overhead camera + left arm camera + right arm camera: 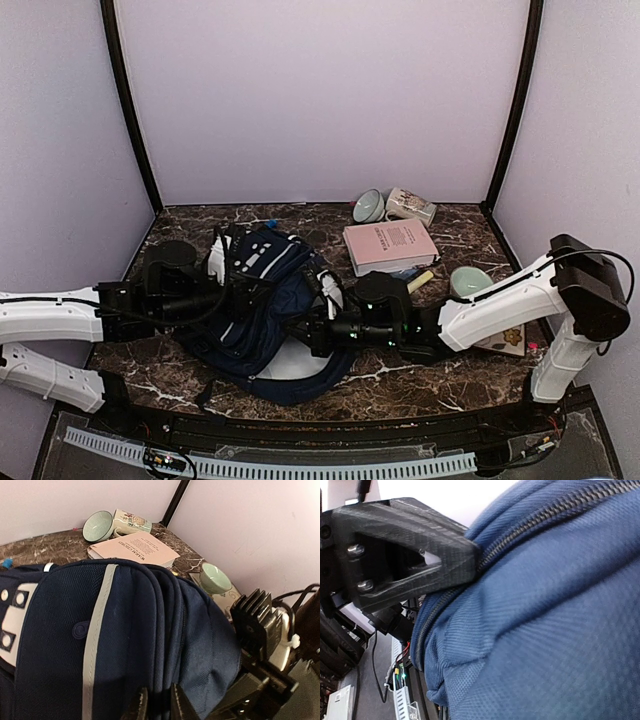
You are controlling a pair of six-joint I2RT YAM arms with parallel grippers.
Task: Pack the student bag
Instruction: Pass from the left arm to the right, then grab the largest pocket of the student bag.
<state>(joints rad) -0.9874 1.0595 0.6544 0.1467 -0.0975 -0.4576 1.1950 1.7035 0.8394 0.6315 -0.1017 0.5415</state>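
Right gripper [472, 564]: closest thing to its wrist cam; jaws clenched tight right on the zip line of the student bag [262, 300]. Prob. there to work the zip so the bag opens for packing.
Right grip, content: only one finger [415, 555] vis., the other is behind fabric. Can't tell if a zip pull or just cloth sits btwn the jaws.
Left gripper [157, 707]: jaws opening over a fold of bag fabric at the bag's left side. Judged purpose: brace the bag so the zip can run w/o the whole thing sliding.
Bag position: slumped on the desk [400, 385], centre-left, btwn the two arms, white patch toward the far end.
Bag state: zip looks partly open and some of the pale inside vis. by the right gripper, so the job is prob. at the opening step.
Items waiting: pink book [388, 245] just right of the bag. Tipped mug [411, 206] and pale green bowl [368, 206] sit side by side at the far edge. Second bowl [468, 281] farther right, on a flat patterned card [227, 597].
Why there: prob. parked on the right, w/in the right arm's reach.
Hidden: most of the bag's inside and pockets. Right arm covers the bag's near-right edge in the top view, and most of the card. Small yellowish thing [420, 281] by the book is too small to ID.
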